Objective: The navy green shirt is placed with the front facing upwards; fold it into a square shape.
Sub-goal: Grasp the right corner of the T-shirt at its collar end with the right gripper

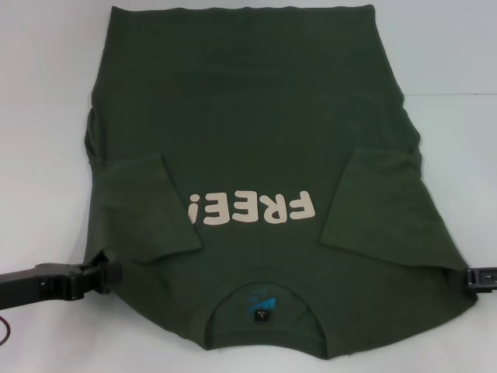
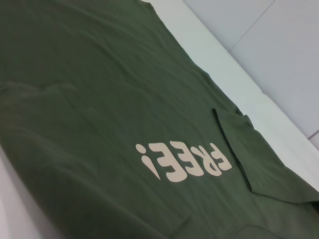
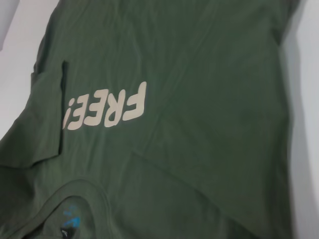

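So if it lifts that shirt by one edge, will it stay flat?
Probably not. The shirt looks like thin, soft cloth: its sleeves lie folded in and it wrinkles, so it would likely droop. It seems light, and pushing it would probably bunch it.

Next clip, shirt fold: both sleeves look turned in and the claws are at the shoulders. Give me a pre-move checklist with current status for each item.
1. Shirt front up, "FREE!" lettering showing: ok.
2. Left sleeve folded inward onto the body: ok.
3. Right sleeve folded inward onto the body: ok.
4. Left claw at the shoulder edge near the collar: ok; actual grip on cloth: ok.
5. Right claw at the opposite shoulder edge: ok, but mostly out of frame; grip: cannot tell.
6. Cloth flat along the left side: not ok, the edge is bunched.
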{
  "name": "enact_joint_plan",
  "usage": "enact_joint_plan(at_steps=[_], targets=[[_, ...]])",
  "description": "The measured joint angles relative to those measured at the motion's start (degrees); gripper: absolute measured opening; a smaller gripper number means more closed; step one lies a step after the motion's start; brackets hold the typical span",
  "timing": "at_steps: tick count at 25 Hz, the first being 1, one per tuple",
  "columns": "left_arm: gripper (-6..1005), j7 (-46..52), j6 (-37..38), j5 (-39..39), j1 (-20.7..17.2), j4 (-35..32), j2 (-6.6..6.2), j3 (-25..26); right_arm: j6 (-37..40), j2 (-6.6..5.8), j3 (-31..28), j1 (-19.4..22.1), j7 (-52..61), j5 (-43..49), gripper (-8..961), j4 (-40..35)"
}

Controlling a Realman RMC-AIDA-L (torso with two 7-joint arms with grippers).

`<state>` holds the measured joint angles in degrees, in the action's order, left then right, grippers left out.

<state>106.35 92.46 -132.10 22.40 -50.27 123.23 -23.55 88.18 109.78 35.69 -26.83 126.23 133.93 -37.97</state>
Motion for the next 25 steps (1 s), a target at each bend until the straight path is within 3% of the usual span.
enact_joint_plan(at_steps=[11,25], targets=[[58,0.0,-0.4,0.0,0.0,0.0,-0.07,0.0,-0.4,0.78,1.0,-0.9,0.3,1.2,916,0.0],[58,0.0,-0.5,0.0,0.2,0.0,-0.09,0.0,-0.3,-0.13,0.3,-0.7,1.4,2.3,916,-0.3]])
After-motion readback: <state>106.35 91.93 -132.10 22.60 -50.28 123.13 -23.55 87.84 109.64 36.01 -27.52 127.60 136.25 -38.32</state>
